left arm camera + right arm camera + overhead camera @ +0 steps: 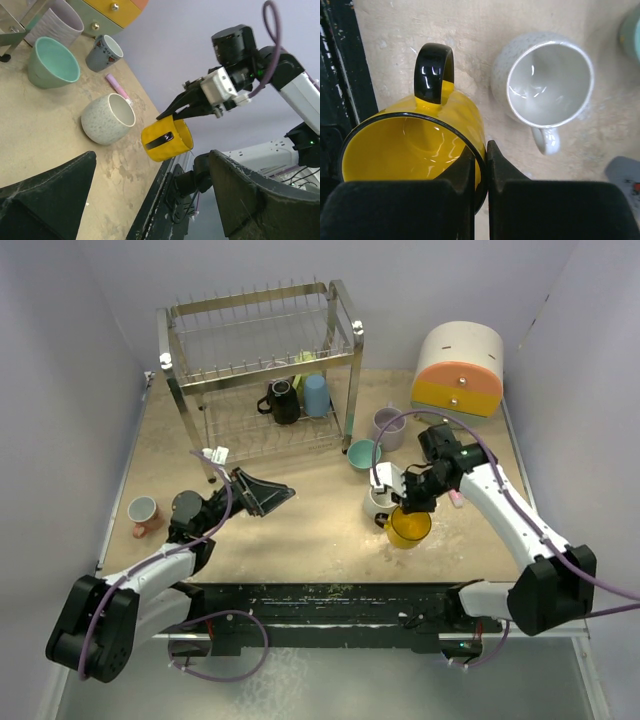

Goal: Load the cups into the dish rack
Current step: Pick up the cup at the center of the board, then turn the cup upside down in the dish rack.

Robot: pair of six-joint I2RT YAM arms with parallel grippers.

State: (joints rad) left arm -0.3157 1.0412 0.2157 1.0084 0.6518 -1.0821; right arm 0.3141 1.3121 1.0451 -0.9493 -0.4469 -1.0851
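Yellow black-handled mug [410,145] was pinched by rim in right claw [480,152]. Needed slow, level carry to chrome wire rack [258,372], upper left. Left claw [280,494] wide.

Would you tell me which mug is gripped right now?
The yellow mug with the black handle: the right gripper pinches its rim between its fingers; none of the others is touched.
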